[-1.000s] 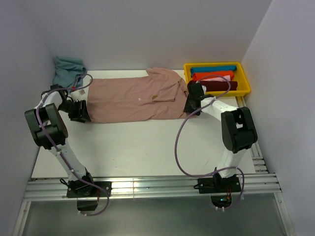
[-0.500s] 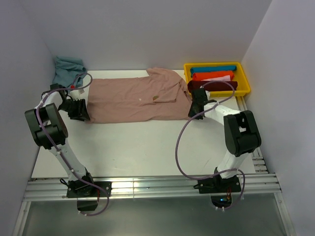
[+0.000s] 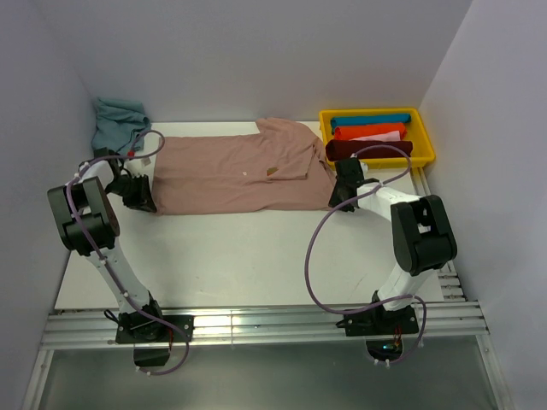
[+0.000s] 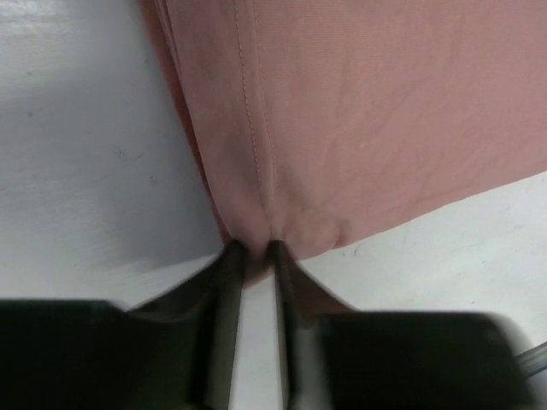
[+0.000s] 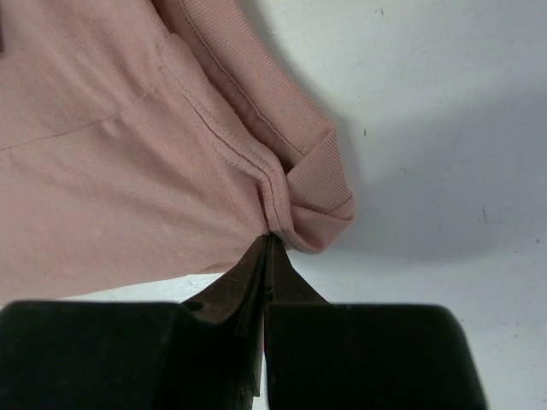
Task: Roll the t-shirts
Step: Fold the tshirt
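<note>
A dusty pink t-shirt (image 3: pixel 231 171) lies flat and folded lengthwise across the back of the table, with a small chest print (image 3: pixel 272 172). My left gripper (image 3: pixel 150 203) is at its left front corner. In the left wrist view that gripper (image 4: pixel 254 249) is shut on the puckered hem (image 4: pixel 282 224). My right gripper (image 3: pixel 336 200) is at the shirt's right end. In the right wrist view it (image 5: pixel 269 237) is shut on the seam below the ribbed collar (image 5: pixel 320 162).
A yellow bin (image 3: pixel 425 137) at the back right holds rolled teal, orange and dark red t-shirts. A crumpled grey-blue t-shirt (image 3: pixel 115 121) lies in the back left corner. Walls close in on the left, back and right.
Both grippers have closed on the pink t-shirt. The right gripper shifted right along the shirt's end before pinching, and the left arm's elbow swung slightly.
</note>
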{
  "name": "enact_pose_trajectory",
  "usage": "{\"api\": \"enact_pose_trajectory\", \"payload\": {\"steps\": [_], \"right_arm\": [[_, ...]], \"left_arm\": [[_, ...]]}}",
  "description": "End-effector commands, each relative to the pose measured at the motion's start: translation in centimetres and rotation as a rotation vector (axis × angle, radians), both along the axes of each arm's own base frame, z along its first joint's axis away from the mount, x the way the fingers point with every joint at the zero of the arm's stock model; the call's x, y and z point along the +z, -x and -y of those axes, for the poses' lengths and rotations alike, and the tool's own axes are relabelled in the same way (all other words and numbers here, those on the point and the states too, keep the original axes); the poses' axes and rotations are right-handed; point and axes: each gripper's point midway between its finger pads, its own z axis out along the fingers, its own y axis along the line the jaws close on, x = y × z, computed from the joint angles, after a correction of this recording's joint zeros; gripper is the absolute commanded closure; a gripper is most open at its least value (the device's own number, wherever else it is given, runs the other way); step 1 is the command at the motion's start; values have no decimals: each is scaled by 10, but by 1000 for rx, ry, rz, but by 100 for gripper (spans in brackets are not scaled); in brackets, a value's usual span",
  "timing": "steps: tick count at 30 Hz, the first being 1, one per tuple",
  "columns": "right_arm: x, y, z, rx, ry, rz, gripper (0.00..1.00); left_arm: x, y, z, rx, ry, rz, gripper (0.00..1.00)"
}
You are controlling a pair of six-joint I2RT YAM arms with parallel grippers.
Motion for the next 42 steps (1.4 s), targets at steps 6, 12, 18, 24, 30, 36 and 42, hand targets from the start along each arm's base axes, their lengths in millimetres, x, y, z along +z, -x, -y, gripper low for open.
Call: {"api": "enact_pose_trajectory", "payload": {"steps": [6,12,18,24,30,36,42], "right_arm": [[10,9,14,-48,13,13,100],[24,30,19,-71,2,7,100],[26,59,18,-85,-33,-21,100],[31,94,15,-97,-71,-34,100],[34,124,6,-81,-102,-27,100],[33,105,-3,-65,-126,5,67],[33,83,-14,-86,-189,58,50]], "left_arm": [[8,5,3,-26,-22,28,100],[22,18,-16,-17,-54,21,100],[25,41,-35,-20,-77,3,100],[22,75,-42,-41,-88,-33,100],[17,96,-41,-59,-94,-44,100],[8,99,-35,-56,-44,-69,100],[11,99,-34,-57,-51,-52,100]]}}
